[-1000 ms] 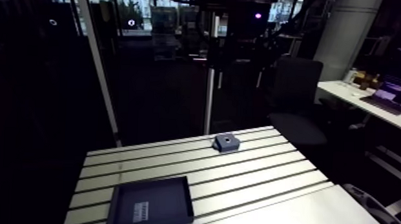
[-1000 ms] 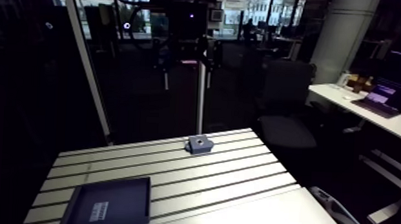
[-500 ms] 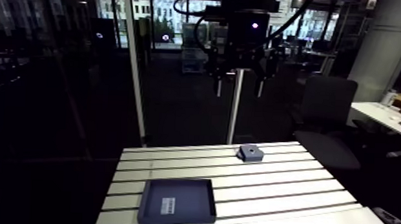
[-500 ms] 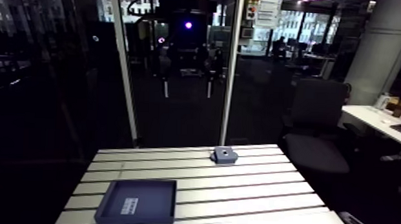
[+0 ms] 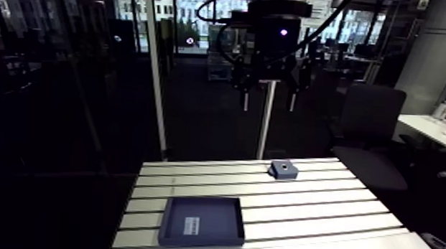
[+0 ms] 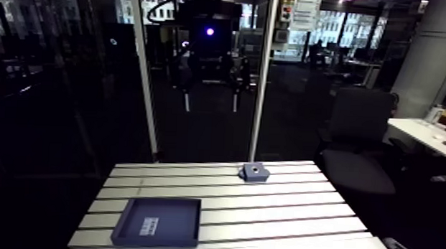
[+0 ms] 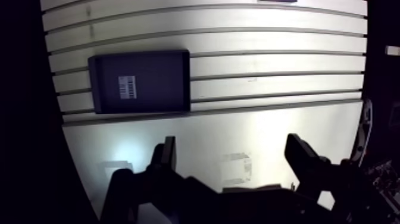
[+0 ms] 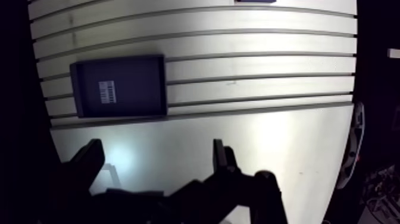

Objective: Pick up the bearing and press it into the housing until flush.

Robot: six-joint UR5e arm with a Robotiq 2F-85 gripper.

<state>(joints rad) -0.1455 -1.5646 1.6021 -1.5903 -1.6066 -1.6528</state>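
- Your end effector (image 7: 232,143) hangs above the counter (image 7: 286,59), fingers (image 7: 168,156) spread wide, gripping nothing.
- The dark tray (image 7: 140,81) with a white label lies ahead of it.
- The grey housing (image 5: 282,169) sits farther ahead, well apart from the tray.

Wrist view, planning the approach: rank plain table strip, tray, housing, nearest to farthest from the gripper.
1. Plain table strip, directly below the gripper.
2. Tray, ahead on the slotted part.
3. Housing, farthest ahead, beyond the tray.
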